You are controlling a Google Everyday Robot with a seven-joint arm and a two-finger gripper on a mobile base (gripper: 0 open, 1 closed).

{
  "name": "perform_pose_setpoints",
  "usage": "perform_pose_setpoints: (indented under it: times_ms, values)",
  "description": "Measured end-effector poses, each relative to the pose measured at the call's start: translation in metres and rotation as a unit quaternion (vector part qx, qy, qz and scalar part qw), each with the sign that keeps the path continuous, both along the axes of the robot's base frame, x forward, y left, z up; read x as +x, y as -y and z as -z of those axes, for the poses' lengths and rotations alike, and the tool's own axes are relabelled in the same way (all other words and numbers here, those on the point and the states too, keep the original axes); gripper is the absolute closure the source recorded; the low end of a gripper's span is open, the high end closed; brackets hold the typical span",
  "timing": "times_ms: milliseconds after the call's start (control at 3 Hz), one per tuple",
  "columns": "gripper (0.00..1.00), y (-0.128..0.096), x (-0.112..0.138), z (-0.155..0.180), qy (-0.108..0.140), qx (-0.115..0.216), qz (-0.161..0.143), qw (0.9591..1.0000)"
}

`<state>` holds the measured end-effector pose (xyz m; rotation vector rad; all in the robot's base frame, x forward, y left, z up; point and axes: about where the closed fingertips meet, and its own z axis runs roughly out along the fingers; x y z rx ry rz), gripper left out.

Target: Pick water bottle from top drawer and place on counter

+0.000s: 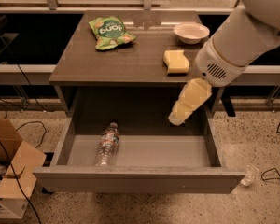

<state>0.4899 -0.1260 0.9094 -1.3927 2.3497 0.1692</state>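
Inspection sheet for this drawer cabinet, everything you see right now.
Surface: flat dark grey-brown counter, no bottle on it.
Job's things: small clear ribbed plastic water bottle lying on its side, left in the open grey-brown top drawer.
Clutter: green snack bag, white bowl, yellow sponge on the counter.
Grippers: pale yellow end effector above the drawer's right rear, apart from the bottle.
Cables: black cables on the floor, left.
Surroundings: brown cardboard box left; small clear cup on floor right.
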Motion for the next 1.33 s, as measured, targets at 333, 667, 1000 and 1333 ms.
perform_pose_setpoints:
  times_ms: [333,667,1000,1333]
  values:
    - [0.0,-0.034,0.018,0.033,-0.033,0.03,0.02,0.9988]
    - [0.0,-0.056,0.028,0.07,-0.071,0.035,0.045,0.9959]
    - [0.0,-0.073,0.032,0.106,-0.109,0.025,0.077,0.9907]
    - [0.0,-0.075,0.032,0.107,-0.114,0.027,0.089,0.9892]
